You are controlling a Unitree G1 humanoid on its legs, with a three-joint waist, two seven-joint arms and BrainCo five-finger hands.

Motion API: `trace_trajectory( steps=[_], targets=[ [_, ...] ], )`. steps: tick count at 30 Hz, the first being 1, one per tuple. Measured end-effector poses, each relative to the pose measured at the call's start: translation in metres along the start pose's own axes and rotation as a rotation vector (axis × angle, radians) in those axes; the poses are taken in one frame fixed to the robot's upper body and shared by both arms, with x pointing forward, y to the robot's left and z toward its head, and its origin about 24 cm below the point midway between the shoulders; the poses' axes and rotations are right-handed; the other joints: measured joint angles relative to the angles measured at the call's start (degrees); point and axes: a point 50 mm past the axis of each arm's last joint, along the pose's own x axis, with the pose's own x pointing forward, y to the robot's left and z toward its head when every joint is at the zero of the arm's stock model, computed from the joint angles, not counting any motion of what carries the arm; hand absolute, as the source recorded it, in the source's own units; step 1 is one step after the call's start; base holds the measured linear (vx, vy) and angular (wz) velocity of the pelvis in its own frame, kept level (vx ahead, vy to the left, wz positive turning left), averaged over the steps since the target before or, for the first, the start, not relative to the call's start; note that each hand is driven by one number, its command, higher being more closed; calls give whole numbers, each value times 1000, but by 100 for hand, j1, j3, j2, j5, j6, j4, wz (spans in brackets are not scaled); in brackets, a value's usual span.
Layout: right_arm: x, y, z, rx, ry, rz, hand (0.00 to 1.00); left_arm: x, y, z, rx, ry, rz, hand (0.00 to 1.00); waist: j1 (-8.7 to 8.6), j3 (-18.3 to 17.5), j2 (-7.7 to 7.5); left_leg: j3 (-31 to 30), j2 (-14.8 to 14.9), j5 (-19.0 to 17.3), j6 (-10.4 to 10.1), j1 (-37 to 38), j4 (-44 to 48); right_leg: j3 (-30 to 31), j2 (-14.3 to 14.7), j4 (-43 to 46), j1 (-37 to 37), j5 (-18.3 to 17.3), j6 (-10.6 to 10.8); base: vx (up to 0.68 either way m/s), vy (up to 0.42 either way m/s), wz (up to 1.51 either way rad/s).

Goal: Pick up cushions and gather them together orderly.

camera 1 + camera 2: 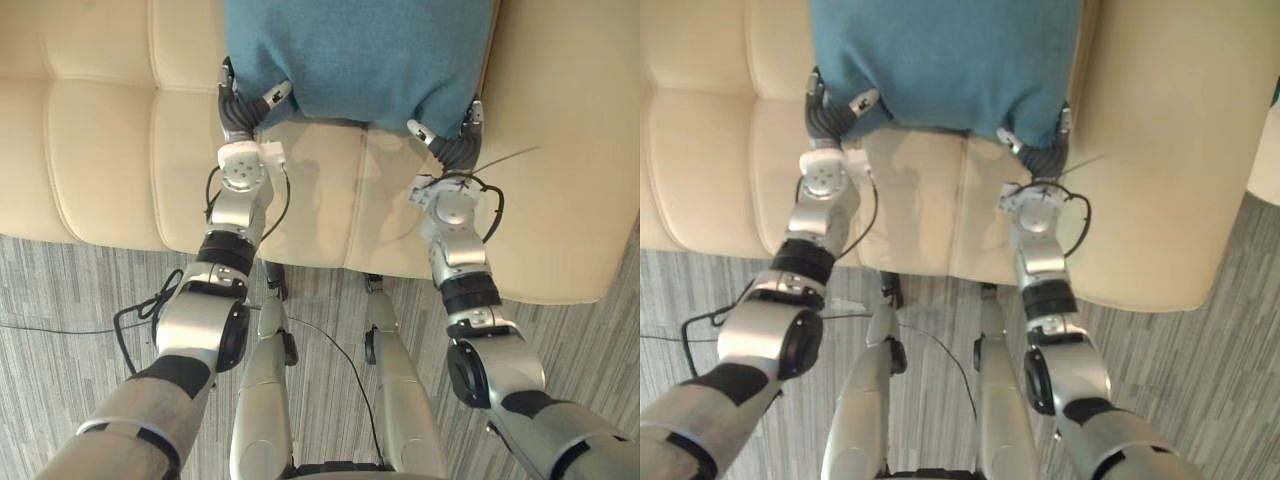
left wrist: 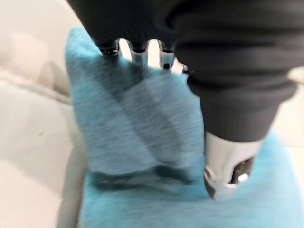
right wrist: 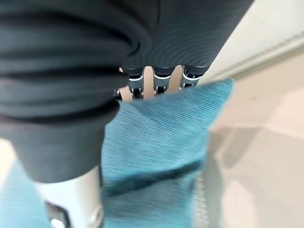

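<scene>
Over the cream sofa (image 1: pixel 100 150), a teal cushion (image 1: pixel 360 50) is pinched by left hand (image 1: pixel 240 110) and right hand (image 1: pixel 452 146) (corners only); slippage is risked.

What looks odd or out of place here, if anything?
Only the teal cushion: the left hand and right hand are open at its lower corners, with the cloth bunched above the cream sofa. Nothing looks damaged.

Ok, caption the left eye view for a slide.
Left hand and right hand are open at teal cushion's lower corners over cream sofa.
</scene>
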Motion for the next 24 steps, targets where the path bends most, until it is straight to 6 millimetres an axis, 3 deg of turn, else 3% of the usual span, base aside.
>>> trace_trajectory(
  steps=[5, 9, 12, 14, 16, 20, 24],
  targets=[
    [-20, -45, -12, -12, -16, -41, 0, -12, 29, -9, -67, -36, -2, 0, 41, -38, -18, 2, 47, -132, -45, 370, 59, -30, 36, 22, 389, -190, 18, -37, -24, -1],
    [-62, -76, -48, -48, 114, -71, 0, -48, 48, -54, -94, 68, 1, 0, 110, -72, -32, 3, 85, -278, -59, 754, 124, -65, 91, 37, 801, -302, -26, -11, -23, -1],
    [-106, -98, -77, -53, 253, -110, 0, -101, 53, -107, -136, 241, 9, 0, 120, -361, -44, -2, 107, -443, -87, 936, 254, -129, 102, 78, 1044, -436, -71, 6, -39, 5],
    [-138, -107, -96, -62, 362, -115, 0, -147, 57, -144, -155, 399, 23, 0, 128, -606, -58, -3, 113, -573, -101, 1193, 315, -149, 104, 115, 1315, -535, -115, 33, -39, 1],
    [-167, -112, -111, -68, 458, -121, 0, -187, 61, -168, -161, 521, 41, 0, 171, -898, -65, 5, 117, -691, -119, 1449, 323, -158, 107, 138, 1558, -670, -135, 73, -48, 0],
    [-228, -119, -146, -107, 716, -91, 0, -260, 75, -207, -128, 778, 69, 0, 262, -1487, -70, 1, 136, -940, -146, 1962, 470, -210, 115, 402, 2028, -1040, -164, 94, -24, 4],
    [-272, -121, -169, -122, 918, -82, 0, -312, 90, -230, -55, 989, 102, 0, 280, -1836, -74, -5, 111, -1085, -146, 2382, 447, -272, 88, 463, 2421, -1263, -135, 89, 3, 5]
  ],
)
